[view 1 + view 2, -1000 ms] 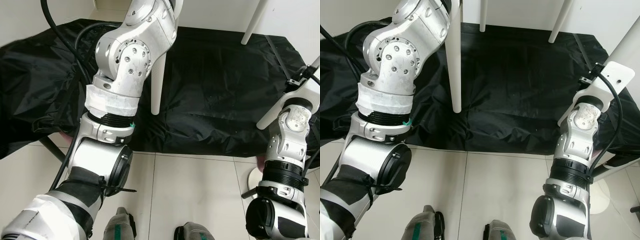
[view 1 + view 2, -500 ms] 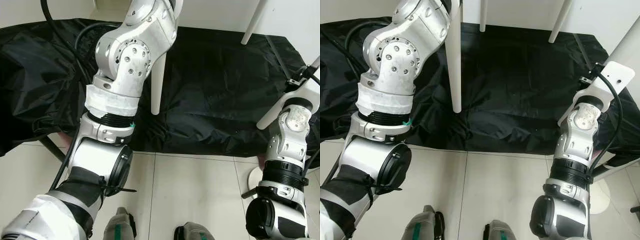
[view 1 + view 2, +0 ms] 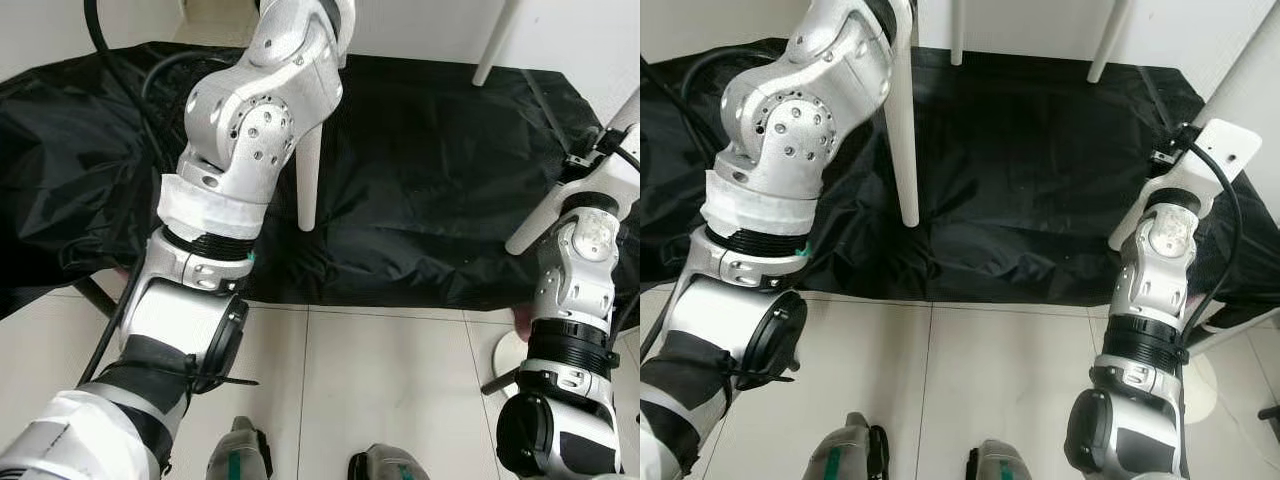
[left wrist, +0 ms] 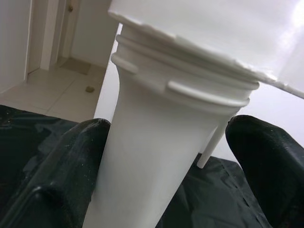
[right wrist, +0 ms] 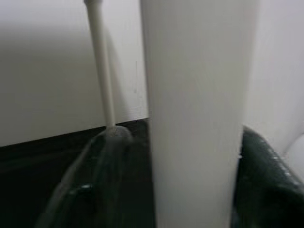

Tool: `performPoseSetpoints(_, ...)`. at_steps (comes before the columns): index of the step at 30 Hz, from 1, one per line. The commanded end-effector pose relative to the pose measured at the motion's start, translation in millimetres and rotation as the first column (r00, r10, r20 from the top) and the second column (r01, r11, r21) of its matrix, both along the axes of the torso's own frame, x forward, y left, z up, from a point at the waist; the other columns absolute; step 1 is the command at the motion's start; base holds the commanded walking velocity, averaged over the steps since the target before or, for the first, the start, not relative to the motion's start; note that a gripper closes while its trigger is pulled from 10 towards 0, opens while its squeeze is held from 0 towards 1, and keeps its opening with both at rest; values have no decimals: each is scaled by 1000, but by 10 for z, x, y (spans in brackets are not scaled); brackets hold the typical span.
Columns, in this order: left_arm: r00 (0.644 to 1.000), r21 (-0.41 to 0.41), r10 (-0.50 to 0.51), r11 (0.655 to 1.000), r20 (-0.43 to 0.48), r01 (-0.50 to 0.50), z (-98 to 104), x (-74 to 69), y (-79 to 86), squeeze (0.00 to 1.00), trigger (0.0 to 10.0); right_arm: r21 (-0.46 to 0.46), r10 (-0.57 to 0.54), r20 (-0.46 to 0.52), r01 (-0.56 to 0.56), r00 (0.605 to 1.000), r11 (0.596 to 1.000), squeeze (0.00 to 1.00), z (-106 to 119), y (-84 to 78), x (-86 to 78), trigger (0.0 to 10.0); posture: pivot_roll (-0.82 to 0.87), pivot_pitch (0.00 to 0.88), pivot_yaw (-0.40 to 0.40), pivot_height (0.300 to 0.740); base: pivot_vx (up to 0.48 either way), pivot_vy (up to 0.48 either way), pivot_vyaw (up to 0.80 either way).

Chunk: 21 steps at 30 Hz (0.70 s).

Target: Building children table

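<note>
black sheet (image 3: 430, 170) beneath white tapered table leg (image 3: 309, 180)

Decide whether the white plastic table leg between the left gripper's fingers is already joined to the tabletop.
Cannot tell. The white plastic table leg has its collar against the white tabletop, but the joint itself is hidden.

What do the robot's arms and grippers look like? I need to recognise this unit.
Both arms are silver metal with ribbed black joint collars. The left arm wears white tape, black wrap and a cable tie. The right arm carries a black cable. The left gripper has thick black fingers.
</note>
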State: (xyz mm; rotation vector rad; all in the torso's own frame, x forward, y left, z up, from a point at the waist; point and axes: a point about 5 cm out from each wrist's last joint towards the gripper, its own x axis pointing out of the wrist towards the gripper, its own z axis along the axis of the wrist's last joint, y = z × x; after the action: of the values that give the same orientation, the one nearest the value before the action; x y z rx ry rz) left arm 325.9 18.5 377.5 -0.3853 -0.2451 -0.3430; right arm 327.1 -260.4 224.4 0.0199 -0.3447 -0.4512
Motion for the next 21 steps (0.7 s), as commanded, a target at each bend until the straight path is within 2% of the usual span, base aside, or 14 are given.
performPoseSetpoints(1, 917, 135, -389, 917, 88, 376, -53, -182, -360, 0, 10000, 22, 193, -82, -192, 978, 981, 1000, -164, 373, 160, 10000, 38, 0, 0, 740, 0, 0, 0)
performPoseSetpoints(8, 916, 137, -390, 916, 88, 377, -50, -181, -364, 0, 10000, 16, 200, -83, -199, 976, 980, 1000, -161, 374, 166, 10000, 36, 0, 0, 740, 0, 0, 0)
performPoseSetpoints(13, 924, 167, -377, 917, 69, 362, -77, -184, -355, 0, 10000, 22, 222, -94, -221, 971, 975, 1000, -219, 356, 146, 10000, 34, 0, 0, 740, 0, 0, 0)
performPoseSetpoints(14, 928, 180, -369, 918, 56, 354, -100, -174, -345, 24, 10000, 23, 227, -97, -226, 969, 974, 0, -237, 354, 133, 10000, 32, 0, 0, 740, 0, 0, 0)
performPoseSetpoints(15, 930, 188, -364, 918, 48, 349, -116, -167, -338, 443, 10000, 23, 231, -99, -229, 968, 973, 0, -247, 353, 125, 10000, 32, 0, 0, 740, 0, 0, 0)
performPoseSetpoints(16, 930, 188, -364, 918, 48, 349, -116, -167, -338, 443, 10000, 23, 231, -99, -229, 968, 973, 0, -247, 353, 125, 10000, 32, 0, 0, 740, 0, 0, 0)
performPoseSetpoints(17, 934, 211, -354, 917, 39, 339, -134, -158, -329, 1000, 10000, 20, 236, -103, -235, 966, 972, 0, -263, 350, 113, 10000, 31, 0, 0, 740, 0, 0, 0)
performPoseSetpoints(18, 941, 237, -338, 915, 8, 326, -341, -29, -239, 1000, 10000, 13, 236, -110, -236, 966, 972, 0, -287, 342, 100, 10000, 33, 0, 0, 740, 0, 0, 0)
performPoseSetpoints(20, 949, 286, -315, 907, -27, 310, -637, 117, -98, 1000, 10000, 2, 237, -120, -239, 964, 971, 0, -320, 332, 84, 10000, 33, 0, 0, 740, 0, 0, 0)
performPoseSetpoints(21, 950, 302, -309, 903, -33, 305, -711, 147, -58, 1000, 10000, -2, 239, -124, -241, 963, 971, 0, -328, 329, 80, 10000, 33, 166, 26, 740, 0, 0, 0)
